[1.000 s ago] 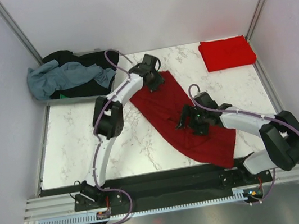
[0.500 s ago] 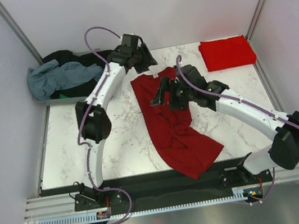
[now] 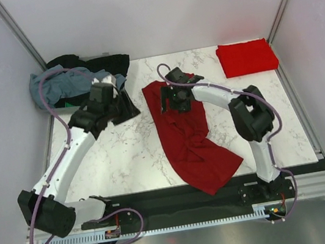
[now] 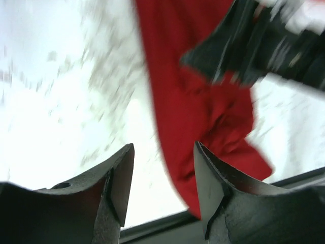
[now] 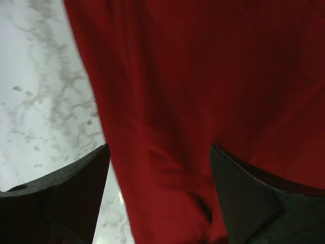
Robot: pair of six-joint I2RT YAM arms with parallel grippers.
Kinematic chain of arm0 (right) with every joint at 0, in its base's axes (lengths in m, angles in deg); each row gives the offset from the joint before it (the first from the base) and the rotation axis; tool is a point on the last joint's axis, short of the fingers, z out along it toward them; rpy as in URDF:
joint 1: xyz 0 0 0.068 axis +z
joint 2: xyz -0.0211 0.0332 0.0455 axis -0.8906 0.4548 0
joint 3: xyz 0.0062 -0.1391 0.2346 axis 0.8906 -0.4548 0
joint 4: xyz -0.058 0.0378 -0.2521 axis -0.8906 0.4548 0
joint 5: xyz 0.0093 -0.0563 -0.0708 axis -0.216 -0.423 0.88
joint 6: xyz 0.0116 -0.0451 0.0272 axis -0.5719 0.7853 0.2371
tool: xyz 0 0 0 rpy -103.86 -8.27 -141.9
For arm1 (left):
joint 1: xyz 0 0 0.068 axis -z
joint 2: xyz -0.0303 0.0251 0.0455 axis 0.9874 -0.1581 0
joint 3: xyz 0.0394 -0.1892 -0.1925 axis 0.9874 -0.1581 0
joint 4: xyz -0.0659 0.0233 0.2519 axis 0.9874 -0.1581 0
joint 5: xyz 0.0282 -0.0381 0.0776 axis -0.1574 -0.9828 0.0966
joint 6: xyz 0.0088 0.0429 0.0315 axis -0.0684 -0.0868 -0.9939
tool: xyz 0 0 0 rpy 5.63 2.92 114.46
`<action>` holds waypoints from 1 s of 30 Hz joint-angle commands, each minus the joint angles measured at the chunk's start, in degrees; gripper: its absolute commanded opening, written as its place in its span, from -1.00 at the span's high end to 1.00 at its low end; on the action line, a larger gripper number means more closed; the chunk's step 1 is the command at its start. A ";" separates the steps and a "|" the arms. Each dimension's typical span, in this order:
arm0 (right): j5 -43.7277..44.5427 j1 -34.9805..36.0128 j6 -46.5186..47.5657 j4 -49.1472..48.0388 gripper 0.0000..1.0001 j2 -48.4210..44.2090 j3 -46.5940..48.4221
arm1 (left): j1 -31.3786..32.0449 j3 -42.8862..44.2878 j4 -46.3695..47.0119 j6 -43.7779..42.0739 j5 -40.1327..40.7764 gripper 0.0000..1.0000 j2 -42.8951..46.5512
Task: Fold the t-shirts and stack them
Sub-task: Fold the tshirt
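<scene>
A dark maroon-red t-shirt [image 3: 186, 134] lies spread lengthwise on the marble table, from its far middle towards the near edge. My right gripper [image 3: 170, 101] hovers over the shirt's far end. Its jaws are wide open with maroon cloth [image 5: 203, 91] below them, and they grip nothing. My left gripper [image 3: 128, 107] is open and empty over bare marble left of the shirt. In the left wrist view it [image 4: 162, 173] faces the shirt [image 4: 198, 101] and the right gripper [image 4: 264, 40]. A brighter red t-shirt [image 3: 247, 57], folded to a rectangle, lies at the far right corner.
Grey-blue, black and green t-shirts lie heaped [image 3: 75, 80] in a grey tray [image 3: 42, 109] at the far left. Walls with metal posts close in the table on the left, right and back. A black strip [image 3: 180, 194] runs along the near edge.
The left gripper let go of the maroon shirt's far end and swung back left. The right gripper moved up to the shirt's far end. The shirt now lies straighter.
</scene>
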 commanded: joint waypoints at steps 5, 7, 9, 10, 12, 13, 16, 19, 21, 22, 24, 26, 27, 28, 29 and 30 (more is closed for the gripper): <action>-0.15 -2.24 3.35 -0.51 -0.74 12.85 10.94 | 0.29 -20.07 2.19 0.06 -3.16 -0.11 8.79; -0.93 -3.57 2.48 -0.59 -0.74 18.01 14.54 | 0.38 -22.89 2.11 0.23 -3.95 -0.10 9.85; -0.59 -6.02 0.81 -0.94 -0.74 21.28 18.05 | 0.38 -25.17 2.11 0.41 -4.13 -0.09 10.55; 0.89 -6.99 0.02 -1.47 -0.75 24.17 19.12 | 0.38 -25.79 2.11 0.58 -4.30 -0.09 11.34; 1.61 -10.33 -3.49 -3.74 -0.78 27.17 23.05 | 0.38 -27.20 2.02 0.50 -4.22 -0.08 11.70; 1.79 -11.47 -4.81 -4.19 -0.77 30.32 25.00 | 0.38 -27.47 2.11 0.67 -4.22 -0.08 12.05; 3.19 -14.73 -10.96 -5.95 -0.78 36.13 33.26 | 0.38 -27.47 2.11 0.67 -4.48 -0.08 11.52; 3.11 -15.18 -14.57 -7.62 -0.78 39.57 40.12 | 0.47 -26.94 2.11 0.85 -4.74 -0.07 10.21; 1.88 -14.74 -15.89 -9.29 -0.78 39.58 41.10 | 0.82 -26.59 2.19 1.11 -4.74 -0.08 9.42; 1.44 -14.56 -16.42 -9.73 -0.79 38.45 40.75 | 0.91 -26.68 2.28 1.46 -4.66 -0.08 9.15; 0.65 -13.68 -16.07 -11.22 -0.82 36.43 38.74 | 1.34 -26.59 2.46 1.99 -5.00 -0.08 8.71; -1.02 -13.42 -14.15 -12.54 -0.89 33.26 38.20 | 1.96 -26.77 2.98 3.30 -5.44 -0.07 8.62; -2.33 -13.50 -13.35 -12.63 -0.91 32.47 39.59 | 2.92 -26.85 3.42 3.92 -5.62 -0.08 8.45; -4.08 -13.59 -11.26 -12.46 -0.93 30.55 40.39 | 3.54 -26.85 3.77 5.14 -5.88 -0.08 8.18; -4.80 -13.68 -10.37 -12.20 -0.96 29.05 40.74 | 4.33 -27.03 4.65 5.94 -6.06 -0.07 8.01; -5.24 -13.85 -9.40 -11.85 -0.96 27.38 40.31 | 5.82 -27.03 5.18 7.60 -6.15 -0.08 7.22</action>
